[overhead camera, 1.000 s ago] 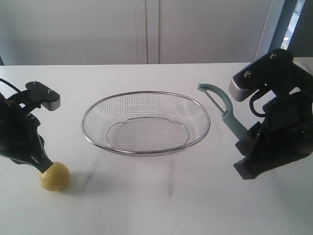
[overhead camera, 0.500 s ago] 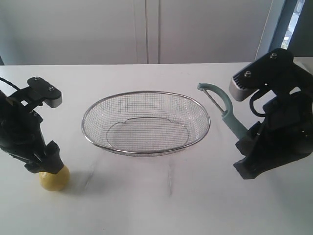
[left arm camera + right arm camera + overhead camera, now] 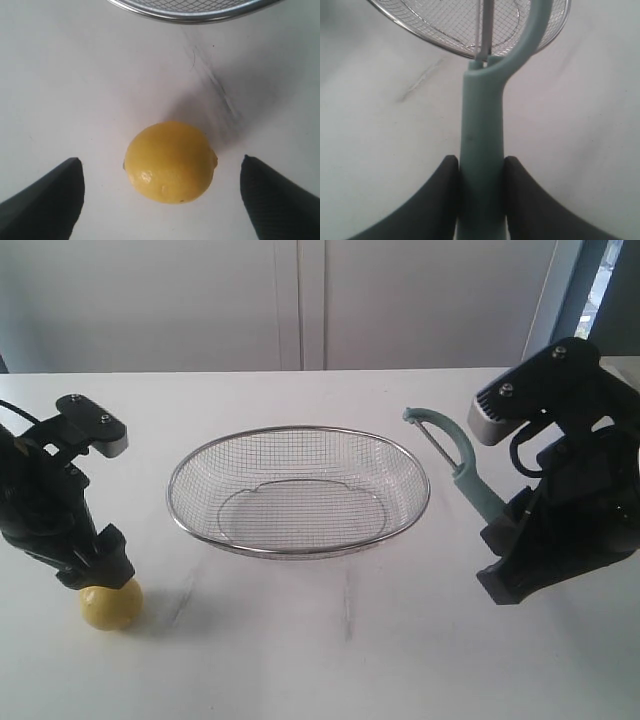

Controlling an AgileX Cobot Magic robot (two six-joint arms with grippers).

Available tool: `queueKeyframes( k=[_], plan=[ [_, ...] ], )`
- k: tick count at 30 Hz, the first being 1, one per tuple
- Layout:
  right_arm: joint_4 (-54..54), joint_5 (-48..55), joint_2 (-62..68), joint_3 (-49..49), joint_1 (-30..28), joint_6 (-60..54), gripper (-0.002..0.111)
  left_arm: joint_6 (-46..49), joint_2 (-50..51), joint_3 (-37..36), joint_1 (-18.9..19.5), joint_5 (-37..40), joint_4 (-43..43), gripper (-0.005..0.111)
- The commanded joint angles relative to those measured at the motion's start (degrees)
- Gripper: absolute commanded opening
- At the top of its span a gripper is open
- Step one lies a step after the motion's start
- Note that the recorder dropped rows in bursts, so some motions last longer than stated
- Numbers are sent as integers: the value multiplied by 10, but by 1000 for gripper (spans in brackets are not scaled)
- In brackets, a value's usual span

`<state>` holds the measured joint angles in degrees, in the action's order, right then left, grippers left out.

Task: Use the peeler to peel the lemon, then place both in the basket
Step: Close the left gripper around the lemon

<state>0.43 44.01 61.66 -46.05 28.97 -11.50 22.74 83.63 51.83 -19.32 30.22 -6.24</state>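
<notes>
The yellow lemon (image 3: 110, 604) lies on the white table at the front left, also seen as the lemon (image 3: 170, 161) in the left wrist view. My left gripper (image 3: 97, 568) hovers just above it, open, with one finger on either side and neither touching; the gripper (image 3: 162, 192) has wide gaps to the fruit. My right gripper (image 3: 503, 530) is shut on the handle of the teal peeler (image 3: 462, 472), whose bladed head points up toward the basket (image 3: 300, 546). The peeler (image 3: 482, 145) sits pinched between both fingers of the right gripper (image 3: 481, 167).
The wire basket rim (image 3: 435, 42) lies close beyond the peeler head. A white wall and cabinet panels stand behind the table. Bare tabletop (image 3: 340, 640) stretches in front of the basket.
My left gripper has opened over the lemon, and the arm has swung more upright above it. The right arm and peeler have not moved.
</notes>
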Motion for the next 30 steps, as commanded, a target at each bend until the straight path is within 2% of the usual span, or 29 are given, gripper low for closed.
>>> queueKeyframes(
  k=[1, 30],
  plan=[
    [0, -8, -5, 1, -3, 2, 0, 0, -2, -5, -3, 5, -8, 86],
    [0, -8, -5, 1, -3, 2, 0, 0, 125, -5, -3, -8, -28, 86]
  ],
)
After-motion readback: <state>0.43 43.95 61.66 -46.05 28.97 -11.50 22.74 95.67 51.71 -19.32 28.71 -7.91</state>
